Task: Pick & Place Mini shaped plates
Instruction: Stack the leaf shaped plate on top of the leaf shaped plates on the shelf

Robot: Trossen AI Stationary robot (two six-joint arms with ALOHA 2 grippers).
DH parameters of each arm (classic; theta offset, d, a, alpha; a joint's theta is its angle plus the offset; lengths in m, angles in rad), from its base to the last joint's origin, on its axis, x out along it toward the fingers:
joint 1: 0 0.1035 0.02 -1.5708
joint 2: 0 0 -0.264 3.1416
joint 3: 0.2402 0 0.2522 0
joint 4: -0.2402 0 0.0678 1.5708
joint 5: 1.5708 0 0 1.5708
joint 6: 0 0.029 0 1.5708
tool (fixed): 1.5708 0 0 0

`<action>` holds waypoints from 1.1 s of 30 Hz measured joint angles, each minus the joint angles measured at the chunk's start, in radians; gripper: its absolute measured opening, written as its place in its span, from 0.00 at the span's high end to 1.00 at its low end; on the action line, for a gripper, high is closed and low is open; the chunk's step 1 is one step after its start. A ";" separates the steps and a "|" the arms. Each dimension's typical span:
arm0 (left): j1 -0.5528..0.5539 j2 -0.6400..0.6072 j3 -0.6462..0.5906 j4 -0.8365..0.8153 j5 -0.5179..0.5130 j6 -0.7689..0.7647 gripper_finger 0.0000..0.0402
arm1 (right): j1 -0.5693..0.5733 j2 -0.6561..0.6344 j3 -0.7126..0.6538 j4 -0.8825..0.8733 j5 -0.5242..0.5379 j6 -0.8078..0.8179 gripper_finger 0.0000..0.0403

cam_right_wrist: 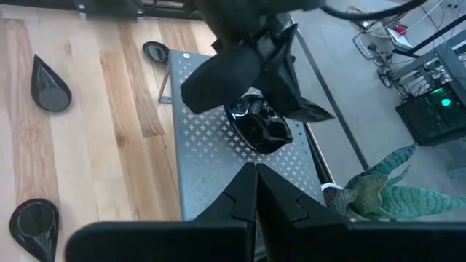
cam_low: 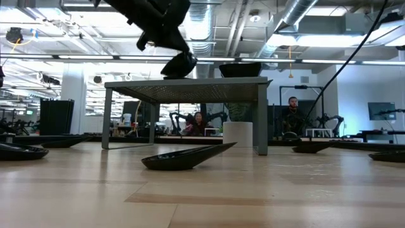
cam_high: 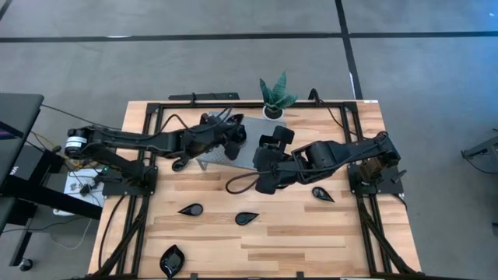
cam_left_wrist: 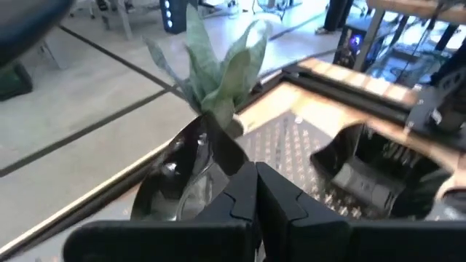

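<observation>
Wooden tabletop [cam_high: 311, 233] holds four glossy black mini plates [cam_high: 247, 218] unplaced. I have the left gripper [cam_left_wrist: 255, 191], fingers pinching a black plate [cam_right_wrist: 258, 125], over the grey perforated stand [cam_right_wrist: 218, 164]; right gripper [cam_right_wrist: 255, 178] fingers pressed together, empty. Mostly left.

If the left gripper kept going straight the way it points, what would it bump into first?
Probably the green potted plant. The left gripper, shut on a black plate, points over the metal stand toward it, though depth is hard to judge.
</observation>
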 joint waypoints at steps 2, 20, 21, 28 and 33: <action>-0.004 0.000 0.006 -0.001 0.000 -0.017 0.99 | 0.000 0.000 0.000 -0.002 0.000 0.000 1.00; 0.003 0.092 0.003 -0.048 -0.012 -0.106 0.89 | 0.001 0.000 0.000 -0.003 -0.001 0.000 1.00; 0.005 0.093 0.003 -0.049 -0.013 -0.106 0.87 | 0.001 0.000 0.000 -0.003 -0.001 0.000 1.00; 0.012 0.059 0.003 -0.023 -0.014 -0.084 0.76 | 0.004 0.000 0.000 -0.009 -0.001 0.000 1.00; 0.038 -0.010 0.003 -0.038 -0.085 0.049 0.77 | 0.015 0.000 -0.001 -0.028 -0.001 0.005 1.00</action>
